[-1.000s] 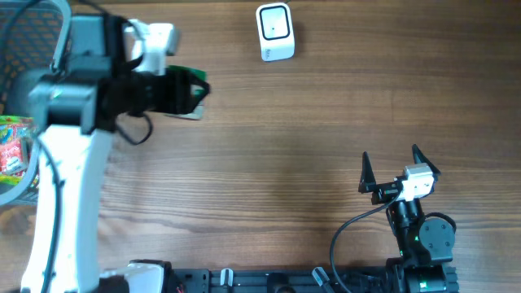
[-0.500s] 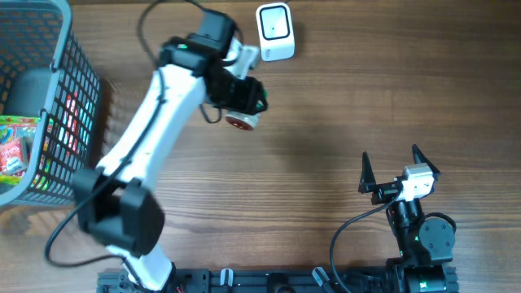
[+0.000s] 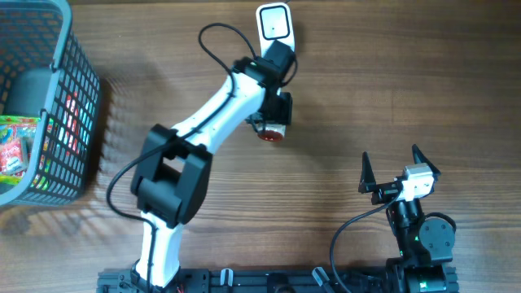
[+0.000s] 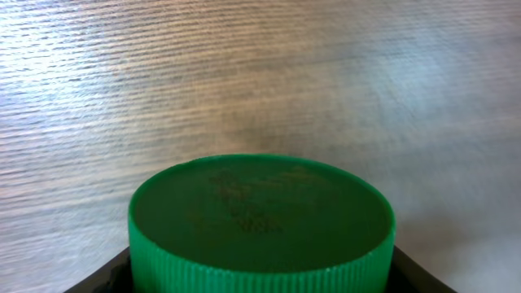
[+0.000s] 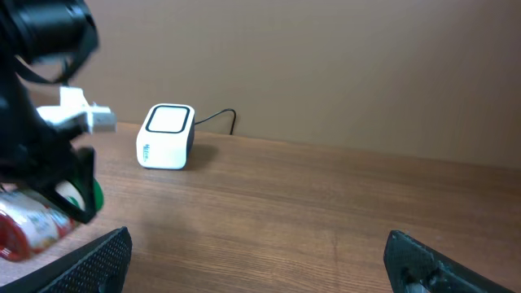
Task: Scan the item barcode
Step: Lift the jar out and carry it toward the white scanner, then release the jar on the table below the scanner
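The left claw [image 3: 275, 114] is clamping a green-capped, red-labelled container [image 3: 270, 134], holding it near the white box-shaped barcode scanner [image 3: 275, 31], evidently to set it down on the table. The right claw [image 3: 391, 155] is idling over the wooden tabletop [image 3: 407, 81], jaws standing apart, empty.

Basket [image 3: 81, 122] at far left (snack packet [image 3: 12, 150] inside), barcode scanner [image 3: 274, 31] at the back, bottle [image 3: 270, 134] just before it, right gripper [image 3: 391, 155] well right.
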{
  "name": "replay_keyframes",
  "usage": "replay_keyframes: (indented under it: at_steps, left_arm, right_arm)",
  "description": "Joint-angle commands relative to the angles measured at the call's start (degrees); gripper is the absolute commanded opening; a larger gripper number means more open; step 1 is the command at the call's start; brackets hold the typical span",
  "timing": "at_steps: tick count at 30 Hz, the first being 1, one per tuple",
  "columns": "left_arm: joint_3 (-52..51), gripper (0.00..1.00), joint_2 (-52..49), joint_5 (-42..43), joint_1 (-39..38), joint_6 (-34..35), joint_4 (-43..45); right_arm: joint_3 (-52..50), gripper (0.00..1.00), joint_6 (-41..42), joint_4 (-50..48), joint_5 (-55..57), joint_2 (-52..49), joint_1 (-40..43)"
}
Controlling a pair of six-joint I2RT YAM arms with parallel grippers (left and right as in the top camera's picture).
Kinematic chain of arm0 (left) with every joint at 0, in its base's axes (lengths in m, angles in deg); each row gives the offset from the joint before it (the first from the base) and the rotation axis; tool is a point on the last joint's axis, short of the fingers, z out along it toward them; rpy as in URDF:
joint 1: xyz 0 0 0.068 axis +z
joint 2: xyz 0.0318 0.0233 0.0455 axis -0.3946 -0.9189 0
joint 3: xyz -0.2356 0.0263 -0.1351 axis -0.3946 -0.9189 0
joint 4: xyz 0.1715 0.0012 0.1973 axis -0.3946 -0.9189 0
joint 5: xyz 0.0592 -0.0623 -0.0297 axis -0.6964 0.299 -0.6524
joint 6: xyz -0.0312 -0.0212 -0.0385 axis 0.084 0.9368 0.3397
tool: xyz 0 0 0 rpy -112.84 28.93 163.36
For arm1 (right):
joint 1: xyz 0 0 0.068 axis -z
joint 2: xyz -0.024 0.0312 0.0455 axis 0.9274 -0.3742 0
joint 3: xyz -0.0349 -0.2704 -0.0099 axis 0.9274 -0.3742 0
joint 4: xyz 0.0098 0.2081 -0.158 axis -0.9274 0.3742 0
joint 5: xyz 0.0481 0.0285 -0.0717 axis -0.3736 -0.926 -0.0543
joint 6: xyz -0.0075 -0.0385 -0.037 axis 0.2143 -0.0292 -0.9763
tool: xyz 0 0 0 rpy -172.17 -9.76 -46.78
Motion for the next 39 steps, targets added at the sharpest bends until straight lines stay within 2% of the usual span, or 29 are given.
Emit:
replay_keyframes:
  at_steps: [1, 5, 7, 9, 11, 14, 17, 20, 29, 36, 39]
  left_arm:
    - [0.9, 0.44, -2.3, -5.5, -2.0, 6.3, 2.1]
    - [0.9, 0.48, -3.8, -5.5, -3.3, 6.2, 2.9]
    - [0.9, 0.64, -4.0, -5.5, -3.7, 6.2, 2.8]
    - [0.9, 0.73, -4.2, -5.5, -3.9, 6.2, 2.9]
    - [0.9, 0.86, -4.2, -5.5, -3.9, 6.2, 3.0]
    - [0.9, 0.95, -4.2, -5.3, -3.8, 5.5, 3.0]
    - [0.9, 0.97, -4.1, -5.3, -3.8, 5.4, 3.1]
    - [1.2, 0.98, -3.8, -6.0, -3.8, 2.2, 3.2]
    - [6.6, 0.99, 1.2, -12.4, -2.7, -2.0, 3.1]
    - [13.5, 0.96, 8.5, -12.8, 2.7, -3.4, 1.4]
    - [15.5, 0.95, 12.9, -13.7, 7.3, -3.5, -0.1]
  right_arm:
    - [-0.1, 1.0, -0.1, -0.2, 0.7, 0.2, 0.2]
    - [-0.1, 1.0, -0.1, -0.2, 0.7, 0.2, 0.2]
    - [-0.1, 1.0, -0.1, -0.2, 0.7, 0.2, 0.2]
    - [-0.1, 1.0, 0.0, -0.2, 0.7, 0.2, 0.2]
    - [-0.1, 1.0, -0.1, -0.2, 0.7, 0.2, 0.2]
    - [-0.1, 1.0, -0.1, -0.2, 0.7, 0.2, 0.2]
    - [-0.1, 1.0, -0.1, -0.2, 0.7, 0.2, 0.2]
    - [-0.1, 1.0, 0.0, -0.2, 0.7, 0.2, 0.2]
    - [-0.1, 1.0, -0.1, -0.2, 0.7, 0.2, 0.2]
    - [-0.1, 1.0, -0.1, -0.2, 0.7, 0.2, 0.2]
    - [-0.1, 1.0, -0.1, -0.2, 0.7, 0.2, 0.2]
